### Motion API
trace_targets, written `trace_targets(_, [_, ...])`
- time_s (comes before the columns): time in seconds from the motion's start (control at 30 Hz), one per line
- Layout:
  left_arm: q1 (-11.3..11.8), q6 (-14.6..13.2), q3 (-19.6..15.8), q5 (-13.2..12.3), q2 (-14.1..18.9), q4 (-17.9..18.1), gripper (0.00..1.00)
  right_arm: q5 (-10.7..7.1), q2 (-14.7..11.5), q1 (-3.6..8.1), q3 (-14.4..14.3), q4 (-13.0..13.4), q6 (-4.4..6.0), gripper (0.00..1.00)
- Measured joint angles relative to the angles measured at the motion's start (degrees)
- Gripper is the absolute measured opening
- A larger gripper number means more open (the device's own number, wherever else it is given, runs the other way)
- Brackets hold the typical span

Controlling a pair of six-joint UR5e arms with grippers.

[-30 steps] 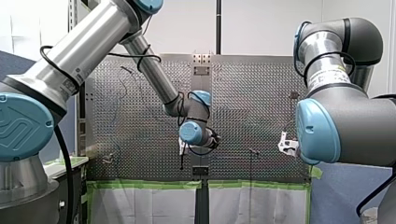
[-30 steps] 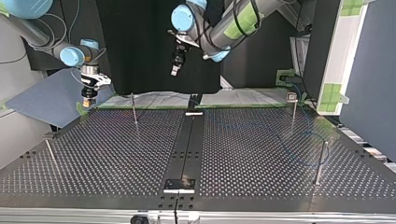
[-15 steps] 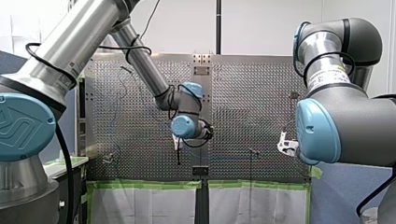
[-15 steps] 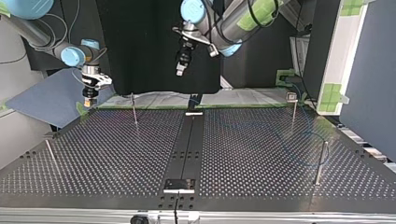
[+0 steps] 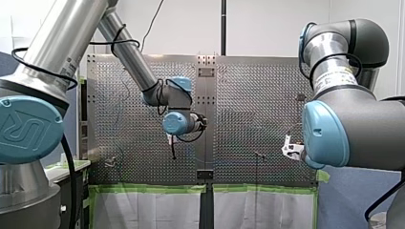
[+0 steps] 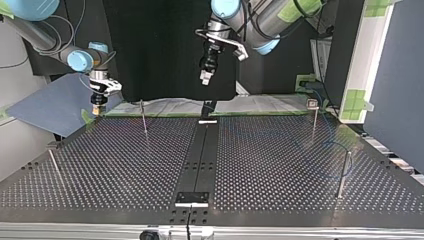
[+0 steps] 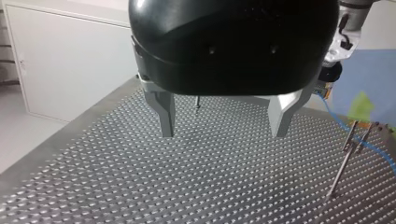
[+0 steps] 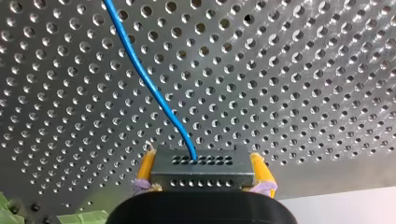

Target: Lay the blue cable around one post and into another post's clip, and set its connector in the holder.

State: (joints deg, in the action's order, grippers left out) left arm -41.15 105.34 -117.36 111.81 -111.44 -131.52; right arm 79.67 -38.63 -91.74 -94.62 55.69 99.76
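Note:
My right gripper (image 8: 201, 186) is shut with its yellow pads (image 8: 145, 170) on a dark grey connector block (image 8: 201, 169). The blue cable (image 8: 149, 84) runs out of the block over the perforated table. In the top view this gripper (image 6: 98, 107) hangs at the left over the table's far corner. My left gripper (image 7: 222, 126) is open, its metal fingers (image 7: 162, 114) wide apart and nothing between them. It hovers high above the far middle of the table (image 6: 206, 76). A thin post with a clip (image 7: 348, 151) stands ahead of it, to one side.
Thin posts stand on the table: two at the top view's left (image 6: 143, 117) (image 6: 54, 164), two at its right (image 6: 313, 112) (image 6: 342, 172), with faint blue cable (image 6: 320, 170) lying near these. A black strip (image 6: 200, 155) with small blocks runs down the middle. Green tape marks the far edge (image 5: 153, 189).
My left arm has swung towards the top view's right and the front view's left, rising a little, gripper still open. My right arm has barely moved.

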Motion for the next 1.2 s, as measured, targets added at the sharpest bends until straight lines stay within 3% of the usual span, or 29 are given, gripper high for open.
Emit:
trace_targets(0.3, [4.2, -3.0, -4.3, -3.6, 2.7, 4.3, 1.0, -0.11, 0.1, -0.29, 0.0, -0.1, 0.19, 0.0])
trace_targets(0.5, [6.7, -3.4, -7.2, -2.9, 2.8, 7.2, 1.0, -0.12, 0.1, -0.54, 0.0, -0.1, 0.19, 0.0])
trace_targets(0.83, [7.7, -4.3, -11.5, -2.8, 2.8, 11.2, 1.0, -0.02, 0.1, -0.6, 0.1, 0.1, 0.06, 0.0])
trace_targets(1.2, [7.6, -4.5, -16.7, -3.5, 2.8, 11.7, 1.0, 0.74, -2.0, -0.67, 1.2, -2.6, -2.69, 0.0])
